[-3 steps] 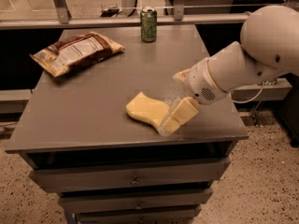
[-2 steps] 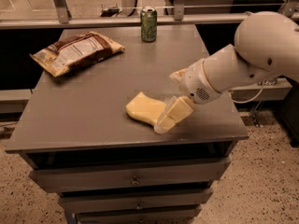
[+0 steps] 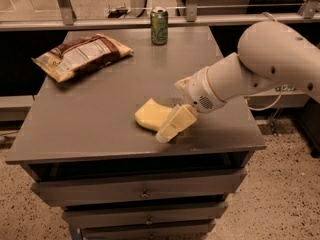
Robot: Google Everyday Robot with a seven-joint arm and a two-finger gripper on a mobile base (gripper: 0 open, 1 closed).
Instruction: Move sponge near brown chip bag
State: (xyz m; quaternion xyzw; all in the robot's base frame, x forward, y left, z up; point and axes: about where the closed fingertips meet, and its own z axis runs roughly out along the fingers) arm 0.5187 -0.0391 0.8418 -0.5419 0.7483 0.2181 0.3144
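Observation:
The pale yellow sponge (image 3: 150,115) lies flat on the grey table (image 3: 100,114), near the front and right of the middle. My gripper (image 3: 169,128) comes in from the right on the white arm (image 3: 260,64). It is down at the sponge's right end and covers part of it. The brown chip bag (image 3: 82,55), with its white label, lies at the table's back left, far from the sponge.
A green soda can (image 3: 159,26) stands at the back edge of the table, right of the bag. A rail and glass barrier runs behind the table. Drawers sit below the top, with speckled floor on both sides.
The arm has shifted a little to the left, bringing the gripper closer over the sponge's right end. The sponge, the bag and the can have stayed in place.

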